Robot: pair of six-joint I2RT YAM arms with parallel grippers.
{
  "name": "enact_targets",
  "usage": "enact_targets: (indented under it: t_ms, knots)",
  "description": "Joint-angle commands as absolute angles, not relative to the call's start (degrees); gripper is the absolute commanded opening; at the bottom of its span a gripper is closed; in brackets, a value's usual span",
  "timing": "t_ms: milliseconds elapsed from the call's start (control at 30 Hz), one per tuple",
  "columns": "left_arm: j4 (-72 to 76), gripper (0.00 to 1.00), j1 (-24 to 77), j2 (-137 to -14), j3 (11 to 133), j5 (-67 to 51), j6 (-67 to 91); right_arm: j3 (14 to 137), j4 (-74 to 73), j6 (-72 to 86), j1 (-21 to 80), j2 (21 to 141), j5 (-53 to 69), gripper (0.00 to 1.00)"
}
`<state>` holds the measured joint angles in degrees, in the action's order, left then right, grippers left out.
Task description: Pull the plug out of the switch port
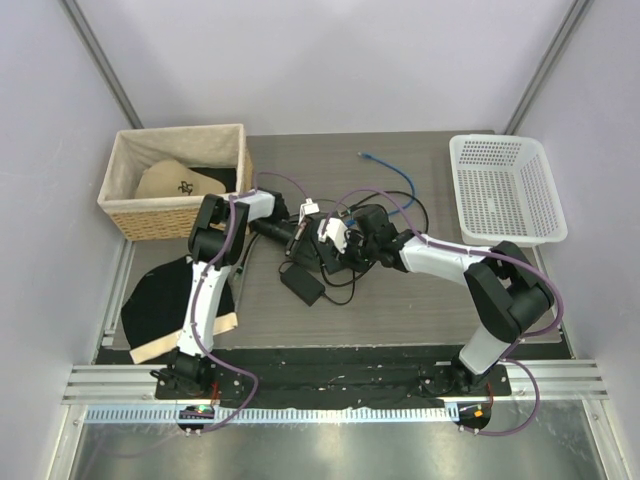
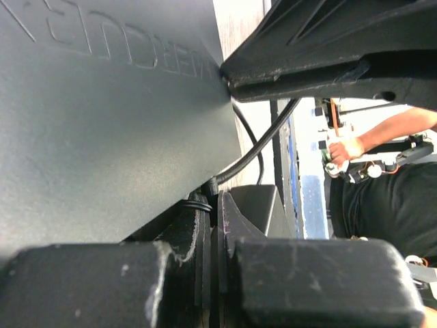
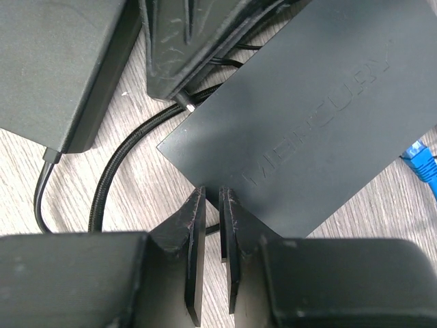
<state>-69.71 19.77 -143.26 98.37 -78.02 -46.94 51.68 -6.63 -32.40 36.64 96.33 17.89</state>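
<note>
The switch, a flat black box embossed MERCURY (image 3: 321,102), lies on the wooden table and also fills the upper left of the left wrist view (image 2: 109,123). The blue plug (image 3: 418,159) lies against the box's right edge; I cannot tell if it sits in a port. The blue cable (image 1: 400,180) runs to a free end at the back. My right gripper (image 3: 212,198) is at the box's near corner, its fingers a narrow slit apart, with a thin black cord crossing below. My left gripper (image 2: 214,205) is shut at the box's edge, beside a black cord's connector (image 2: 213,183).
A black adapter brick (image 3: 61,61) lies by the switch, also in the top view (image 1: 300,283), with a braided black cord (image 3: 116,174). A wicker basket (image 1: 120,195) stands back left, a white plastic basket (image 1: 505,225) back right, and a black cloth (image 1: 160,300) front left.
</note>
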Motion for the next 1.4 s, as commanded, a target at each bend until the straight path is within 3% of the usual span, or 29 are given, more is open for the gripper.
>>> enact_targets:
  t_ms: [0,500,600,633,733,933,1100,1233,1367]
  knots:
    - [-95.1,0.00,22.7,-147.0,93.4,-65.8,-48.9,44.9,-23.7,-30.7,36.3,104.1,13.5,0.18]
    - [-95.1,0.00,21.9,-140.2,91.4,-65.6,-48.2,42.0,-20.9,-30.8,36.3,100.4,13.4,0.20]
    - [-92.9,0.00,22.6,-136.7,93.8,-65.7,-46.9,41.2,-20.4,-30.8,36.0,99.0,13.8,0.25]
    - [-91.2,0.00,23.0,-135.9,95.1,-63.9,-45.0,41.0,-20.3,-30.9,35.3,98.4,13.9,0.34]
    - [-83.4,0.00,25.0,-133.3,100.3,-57.3,-34.8,43.2,-22.3,-28.9,31.9,96.0,15.5,0.44]
    - [-83.4,0.00,25.6,-133.7,112.3,-45.6,-25.7,64.1,-30.5,-17.7,21.3,92.4,30.3,0.65]
    - [-86.9,0.00,24.4,-131.7,113.4,-37.1,-22.3,70.5,-31.3,-15.0,18.6,91.1,30.7,0.73]
    - [-82.9,0.01,22.0,-130.8,110.9,-29.1,-14.2,70.6,-28.8,-10.8,16.7,89.5,30.1,0.73]
    - [-78.7,0.12,21.5,-130.1,112.0,-20.7,-13.0,69.9,-28.6,-9.6,15.3,88.3,28.0,0.73]
